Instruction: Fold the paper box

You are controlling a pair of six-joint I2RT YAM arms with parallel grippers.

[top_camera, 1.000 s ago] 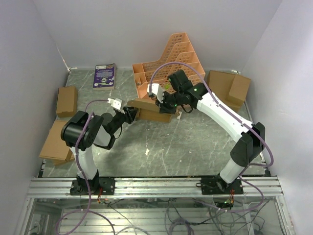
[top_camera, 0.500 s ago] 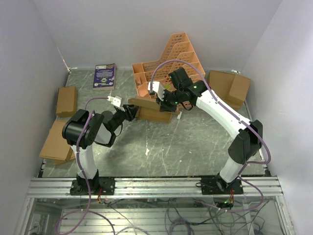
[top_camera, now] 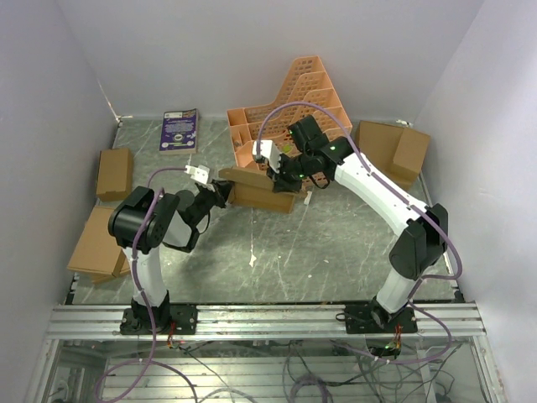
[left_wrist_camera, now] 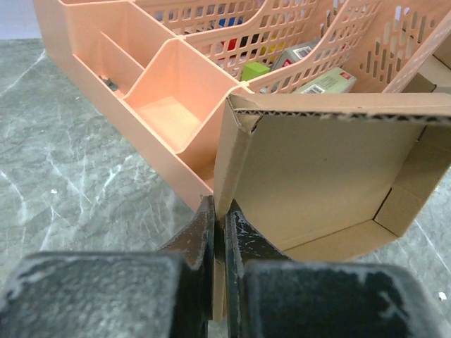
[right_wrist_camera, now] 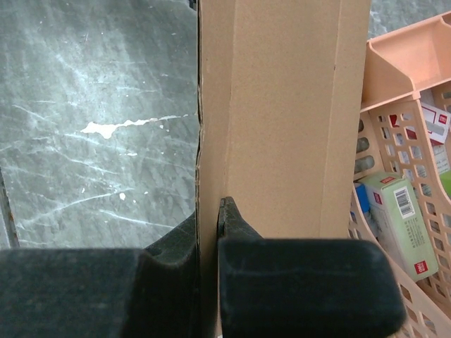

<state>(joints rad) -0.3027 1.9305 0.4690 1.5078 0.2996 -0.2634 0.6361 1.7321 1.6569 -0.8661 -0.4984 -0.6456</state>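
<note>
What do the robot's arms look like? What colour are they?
The left arm and the right arm are white tubes with chunky black joints. A purple cable loops along each. A tiny green light glows on the right one. The fingers are flat, black and scuffed.

White-and-black arms [top_camera: 379, 191], purple cables [top_camera: 295, 105]
</note>
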